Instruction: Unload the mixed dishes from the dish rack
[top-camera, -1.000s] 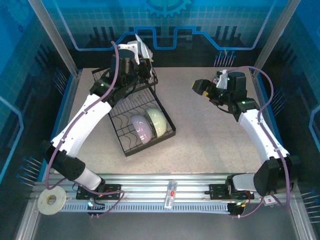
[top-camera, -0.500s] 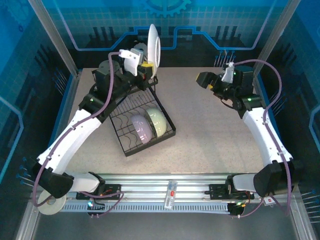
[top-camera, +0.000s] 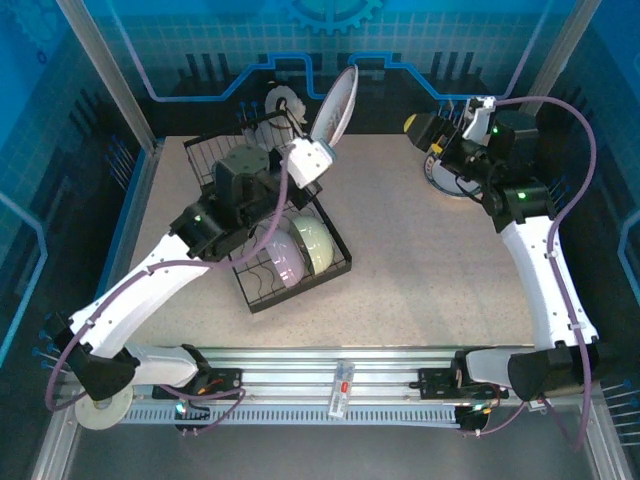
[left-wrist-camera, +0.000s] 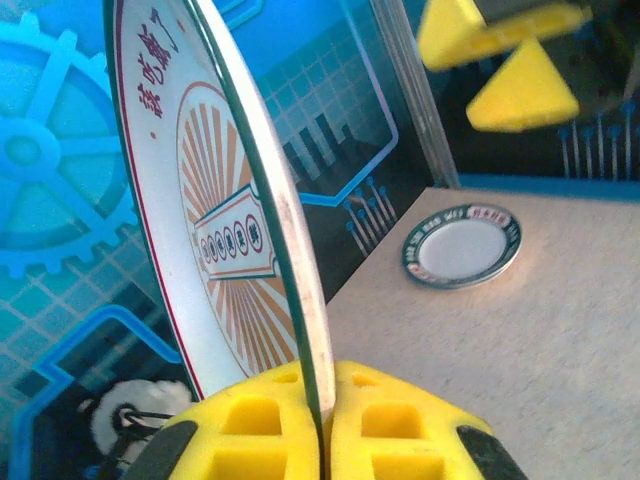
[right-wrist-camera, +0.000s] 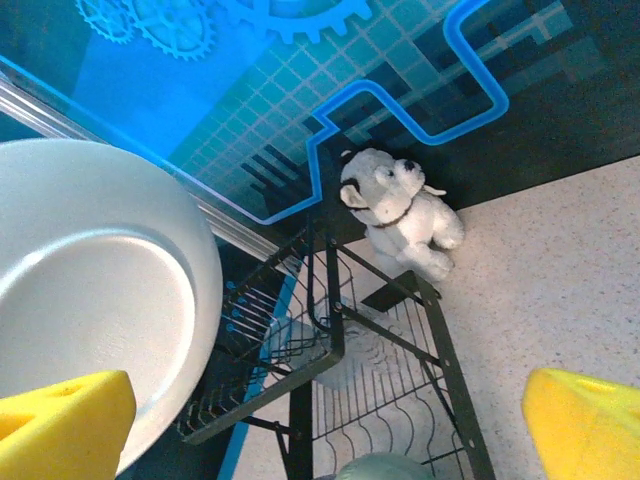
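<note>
Heads-up: left gripper is clamped on just the rim of the orange-patterned plate, held high over the far end of the dish rack; right gripper sits open. A quick swing could pivot it loose, smashing on the counter.

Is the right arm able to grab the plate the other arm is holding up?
Probably yes. The right gripper is open and empty, and the plate, pinched by the left gripper, hangs in open air with nothing between them.
</note>
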